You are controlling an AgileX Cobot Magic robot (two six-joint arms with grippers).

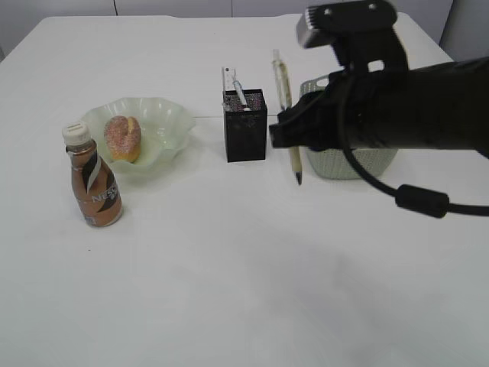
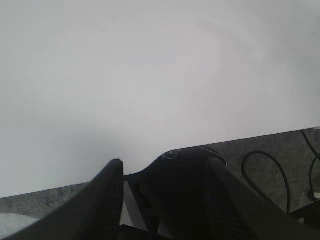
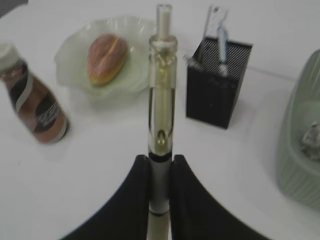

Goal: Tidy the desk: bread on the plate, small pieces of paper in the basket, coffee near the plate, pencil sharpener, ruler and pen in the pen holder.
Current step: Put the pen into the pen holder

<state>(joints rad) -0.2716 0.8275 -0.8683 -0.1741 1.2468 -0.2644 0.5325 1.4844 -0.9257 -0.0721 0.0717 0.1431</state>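
**Pen Held Upright Beside the Holder**

The right black claw (image 1: 289, 130) grips a pale yellow-green pen (image 1: 284, 99) upright, tip down, between a black mesh pen holder (image 1: 245, 126) and a grey-green woven basket (image 1: 359, 162) on the white desk (image 1: 229, 275).

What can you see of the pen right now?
The pen has a clear yellowish barrel, a clear cap end and a pale grip section. It looks like plastic. The right end effector is shut on the grip section and holds it upright in the air, dark tip down, between the pen holder and the basket. Nothing else touches it.
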